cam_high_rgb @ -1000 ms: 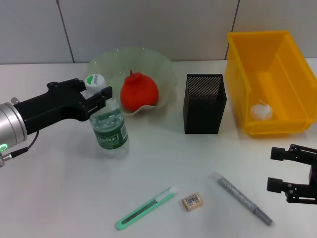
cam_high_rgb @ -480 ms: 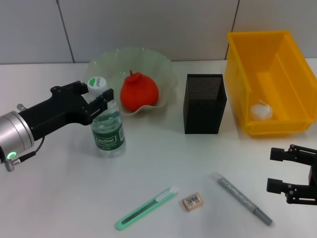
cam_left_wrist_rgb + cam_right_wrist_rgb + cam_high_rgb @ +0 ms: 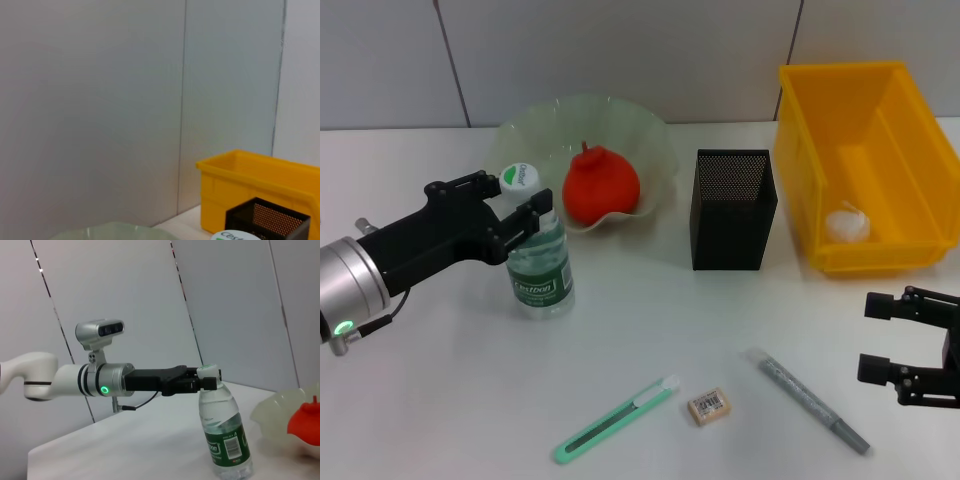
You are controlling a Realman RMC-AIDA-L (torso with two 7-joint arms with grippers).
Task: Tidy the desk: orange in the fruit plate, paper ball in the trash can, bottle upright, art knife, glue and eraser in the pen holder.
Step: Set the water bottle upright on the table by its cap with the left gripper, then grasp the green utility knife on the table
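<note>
The clear bottle (image 3: pixel 541 268) with a green label stands upright on the table in front of the fruit plate (image 3: pixel 582 108); it also shows as the bottle (image 3: pixel 224 435) in the right wrist view. My left gripper (image 3: pixel 510 203) is shut on its neck just under the white cap (image 3: pixel 515 177). The orange (image 3: pixel 601 186) lies in the plate. A paper ball (image 3: pixel 847 222) sits in the yellow trash can (image 3: pixel 800 150). Near the front edge lie the green art knife (image 3: pixel 615 418), the eraser (image 3: pixel 709 406) and the grey glue stick (image 3: pixel 808 398). My right gripper (image 3: pixel 918 360) stands open at the front right.
The black mesh pen holder (image 3: pixel 733 208) stands between the plate and the trash can. The left wrist view catches the trash can (image 3: pixel 260 175), the pen holder (image 3: pixel 265 220) and the bottle cap (image 3: pixel 235 235) against a grey wall.
The left gripper has shifted slightly downward with the bottle, which went from leaning to standing upright. The right arm has not moved.
</note>
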